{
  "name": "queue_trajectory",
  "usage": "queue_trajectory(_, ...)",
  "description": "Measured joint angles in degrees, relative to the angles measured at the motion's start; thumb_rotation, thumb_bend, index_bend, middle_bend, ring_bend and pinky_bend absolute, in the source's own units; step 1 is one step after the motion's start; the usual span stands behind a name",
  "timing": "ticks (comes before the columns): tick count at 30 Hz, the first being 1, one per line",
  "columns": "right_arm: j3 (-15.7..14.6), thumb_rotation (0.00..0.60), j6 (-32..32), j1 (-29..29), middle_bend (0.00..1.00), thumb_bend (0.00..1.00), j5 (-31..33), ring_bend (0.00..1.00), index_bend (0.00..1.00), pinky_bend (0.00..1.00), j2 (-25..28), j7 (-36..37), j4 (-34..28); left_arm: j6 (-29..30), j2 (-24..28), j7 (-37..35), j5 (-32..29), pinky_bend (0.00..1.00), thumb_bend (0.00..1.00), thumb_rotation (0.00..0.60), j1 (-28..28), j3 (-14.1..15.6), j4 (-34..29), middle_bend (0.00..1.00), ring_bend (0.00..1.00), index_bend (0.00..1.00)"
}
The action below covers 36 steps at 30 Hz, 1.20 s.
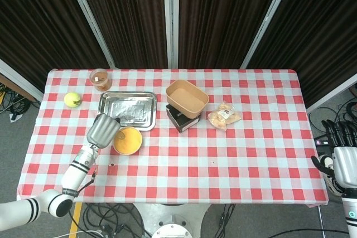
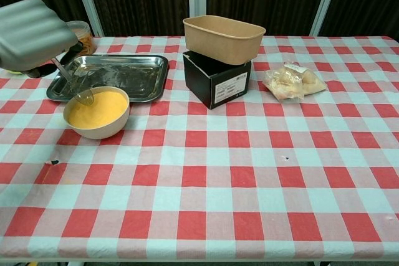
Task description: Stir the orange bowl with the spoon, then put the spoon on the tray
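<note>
While my left robot hand [image 2: 34, 34] pinched the spoon [image 2: 75, 82] by its handle, bowl-end dipping into the orange bowl [image 2: 97, 112], I judged it light, stiff, slippery.

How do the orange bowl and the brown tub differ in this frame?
The orange bowl is round; the brown tub is rectangular. The bowl sits directly on the tablecloth, the tub is perched on a black box. The bowl is filled with orange contents and has the spoon at its rim, held by the left robot hand; the tub looks empty in the head view. Both are open-topped containers.
</note>
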Motion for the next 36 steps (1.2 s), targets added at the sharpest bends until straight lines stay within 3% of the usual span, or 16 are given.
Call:
queue_trajectory(12, 0.09, 0.600, -0.06, 0.02, 0.09, 0.15, 0.07, 0.00, 0.00, 0.06, -0.02, 0.38, 0.32, 1.68, -4.41, 6.10, -1.40, 1.00, 0.44, 0.600, -0.64, 0.97, 2.90, 0.96, 0.94, 0.67)
queue_trajectory(20, 0.10, 0.600, -0.29, -0.04, 0.09, 0.15, 0.40, 0.00, 0.00, 0.06, -0.23, 1.10, 1.02, 1.60, -5.63, 5.23, -2.33, 1.00, 0.44, 0.600, -0.75, 1.42, 3.16, 0.96, 0.94, 0.66)
queue_trajectory(29, 0.26, 0.600, -0.19, -0.13, 0.09, 0.15, 0.67, 0.00, 0.00, 0.06, -0.48, 1.74, 1.76, 1.34, -5.52, 4.45, -3.07, 1.00, 0.41, 0.600, -0.77, 1.84, 1.30, 0.96, 0.94, 0.43)
queue_trajectory(36, 0.42, 0.600, 0.07, -0.36, 0.09, 0.15, 1.01, 0.00, 0.00, 0.06, -0.57, 2.18, 2.12, 1.53, -4.19, 4.41, -5.17, 1.00, 0.30, 0.600, -0.74, 1.10, -2.15, 0.95, 0.93, 0.26)
